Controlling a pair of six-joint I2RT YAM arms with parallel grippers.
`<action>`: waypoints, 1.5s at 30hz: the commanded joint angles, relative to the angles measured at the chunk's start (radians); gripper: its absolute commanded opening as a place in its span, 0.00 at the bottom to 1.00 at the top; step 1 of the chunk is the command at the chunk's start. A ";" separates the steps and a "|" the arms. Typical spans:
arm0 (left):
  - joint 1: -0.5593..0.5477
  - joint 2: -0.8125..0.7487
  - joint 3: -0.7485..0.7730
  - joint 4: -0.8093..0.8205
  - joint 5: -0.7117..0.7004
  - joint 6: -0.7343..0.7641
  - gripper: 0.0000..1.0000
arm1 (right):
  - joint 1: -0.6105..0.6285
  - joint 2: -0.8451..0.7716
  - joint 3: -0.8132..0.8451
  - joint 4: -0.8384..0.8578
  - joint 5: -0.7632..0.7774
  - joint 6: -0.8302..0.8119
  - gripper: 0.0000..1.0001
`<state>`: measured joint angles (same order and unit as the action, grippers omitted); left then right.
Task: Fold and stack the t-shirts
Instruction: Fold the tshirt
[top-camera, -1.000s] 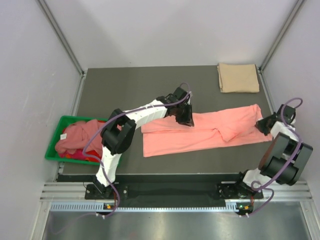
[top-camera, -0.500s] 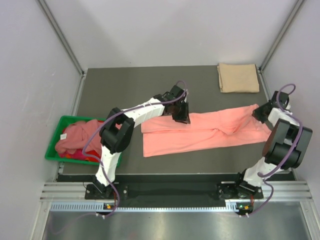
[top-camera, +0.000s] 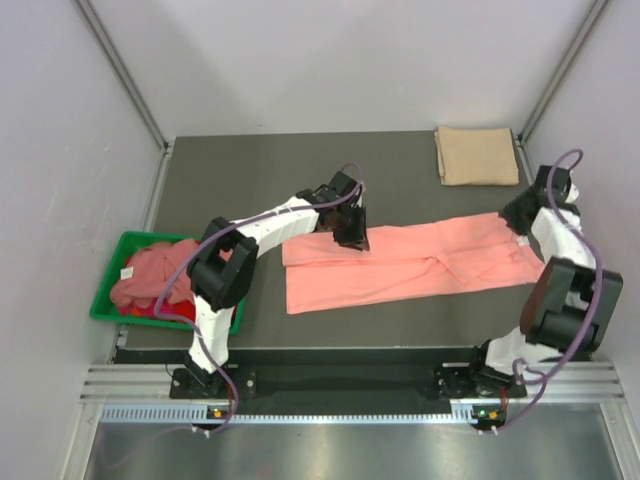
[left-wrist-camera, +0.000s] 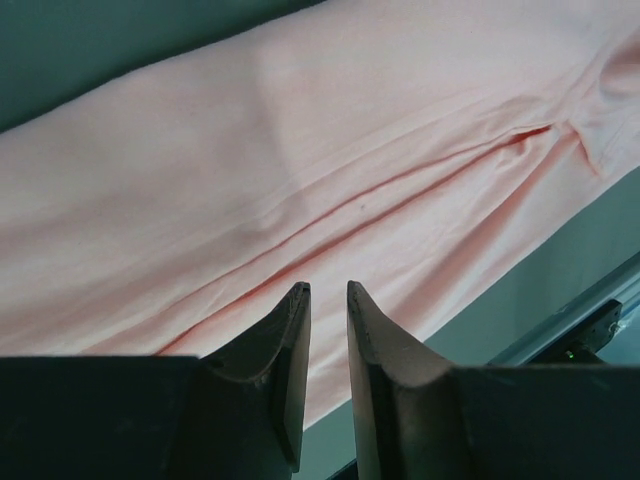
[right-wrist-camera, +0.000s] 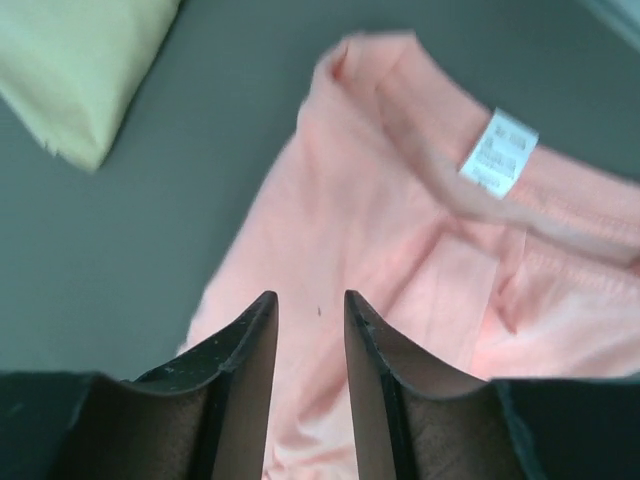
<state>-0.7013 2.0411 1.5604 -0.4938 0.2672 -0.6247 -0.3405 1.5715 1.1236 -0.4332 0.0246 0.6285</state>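
A salmon-pink t-shirt (top-camera: 410, 262) lies folded lengthwise into a long strip across the table's middle. It fills the left wrist view (left-wrist-camera: 300, 170) and shows with its white neck label in the right wrist view (right-wrist-camera: 400, 240). A tan-beige t-shirt (top-camera: 476, 155) lies folded at the far right corner; its corner shows in the right wrist view (right-wrist-camera: 80, 60). My left gripper (top-camera: 352, 236) hovers over the strip's far left edge, jaws slightly apart and empty. My right gripper (top-camera: 518, 218) hovers over the collar end at the right, jaws apart and empty.
A green plastic bin (top-camera: 112, 312) at the table's left edge holds crumpled pink and red shirts (top-camera: 150, 278). Grey walls enclose the table on three sides. A metal rail runs along the near edge.
My right gripper has moved away from the near right end of the strip to the far collar end. My left gripper has shifted slightly left along the far edge. The shirt's right end lies flatter.
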 joint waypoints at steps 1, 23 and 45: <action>0.011 -0.113 -0.023 0.003 -0.009 0.026 0.27 | 0.031 -0.166 -0.138 -0.045 -0.009 0.013 0.34; 0.013 -0.183 -0.132 0.035 0.017 0.013 0.27 | 0.106 -0.340 -0.524 0.102 -0.069 0.160 0.33; 0.011 -0.170 -0.123 0.037 0.017 0.013 0.27 | 0.143 -0.346 -0.590 0.139 0.025 0.204 0.32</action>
<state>-0.6888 1.9041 1.4311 -0.4896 0.2718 -0.6174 -0.2161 1.2316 0.5415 -0.3439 0.0246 0.8158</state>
